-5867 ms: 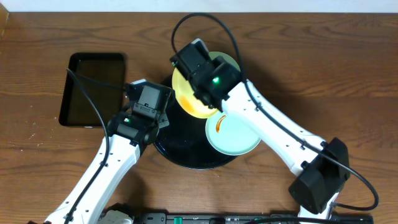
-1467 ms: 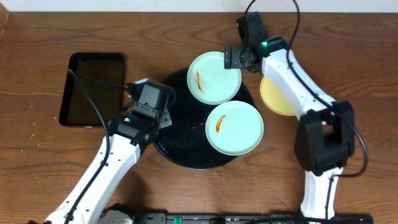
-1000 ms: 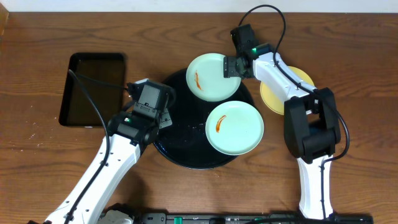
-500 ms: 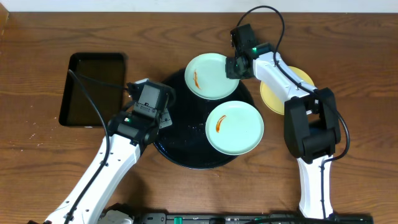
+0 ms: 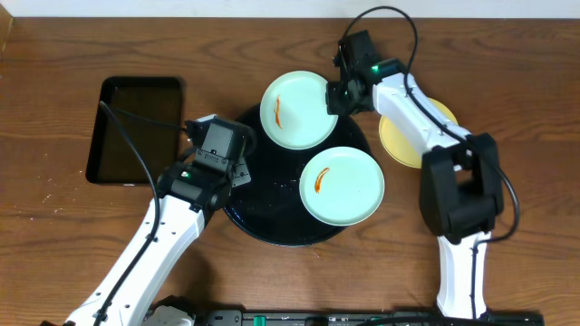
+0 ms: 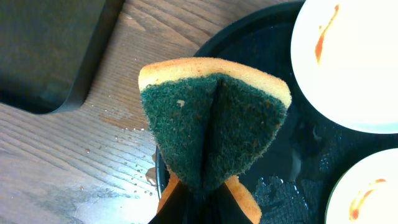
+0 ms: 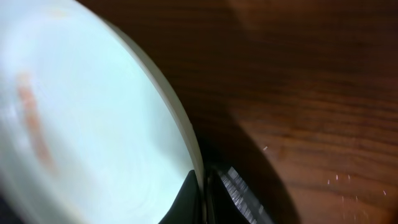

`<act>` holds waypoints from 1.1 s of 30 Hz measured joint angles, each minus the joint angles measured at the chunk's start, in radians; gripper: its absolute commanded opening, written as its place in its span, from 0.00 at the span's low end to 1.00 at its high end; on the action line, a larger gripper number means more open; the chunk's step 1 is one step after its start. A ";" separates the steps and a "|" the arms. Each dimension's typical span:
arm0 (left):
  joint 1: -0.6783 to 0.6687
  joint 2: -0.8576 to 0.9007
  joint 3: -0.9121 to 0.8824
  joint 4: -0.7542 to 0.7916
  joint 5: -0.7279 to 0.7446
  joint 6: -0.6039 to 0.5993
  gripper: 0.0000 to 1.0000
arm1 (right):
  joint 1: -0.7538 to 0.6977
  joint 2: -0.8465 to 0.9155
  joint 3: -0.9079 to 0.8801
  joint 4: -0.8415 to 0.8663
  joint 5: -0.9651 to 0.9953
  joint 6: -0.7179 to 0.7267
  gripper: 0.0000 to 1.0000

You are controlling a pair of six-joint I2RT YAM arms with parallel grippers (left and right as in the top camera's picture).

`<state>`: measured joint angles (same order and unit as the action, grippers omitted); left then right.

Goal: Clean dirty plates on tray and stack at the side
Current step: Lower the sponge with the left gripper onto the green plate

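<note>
Two mint plates, each streaked orange: one is on your round black tray [image 5: 263, 222], the other is held just above it. The near plate [image 5: 342, 185] lies flat on the tray's right side, and the far plate [image 5: 290, 110] overhangs the far rim. The yellow plate [image 5: 397, 145] sits off the tray on the tabletop [image 5: 72, 235] to the right. Your right gripper [image 5: 333, 97] is pinched tight on the far plate's right edge. Your left gripper [image 6: 200, 202], clamped on a folded sponge [image 6: 214, 124], hangs over the tray's left rim.
</note>
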<state>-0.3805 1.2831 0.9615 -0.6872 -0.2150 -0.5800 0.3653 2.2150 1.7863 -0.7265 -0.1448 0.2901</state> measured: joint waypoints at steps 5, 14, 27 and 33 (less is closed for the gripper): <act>0.000 0.000 0.000 0.012 0.000 0.000 0.08 | 0.031 -0.091 0.000 -0.045 -0.059 -0.021 0.01; 0.000 0.000 0.000 0.085 0.000 0.029 0.08 | 0.153 -0.089 -0.001 -0.128 -0.093 -0.031 0.01; 0.000 0.000 0.000 0.111 0.009 0.058 0.08 | 0.233 0.021 -0.005 -0.136 -0.100 -0.012 0.01; 0.000 0.037 0.000 0.112 0.031 0.057 0.08 | 0.233 0.077 -0.011 -0.144 -0.144 -0.009 0.01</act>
<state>-0.3805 1.3197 0.9615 -0.5751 -0.1844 -0.5232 0.5980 2.2921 1.7748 -0.8707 -0.2890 0.2813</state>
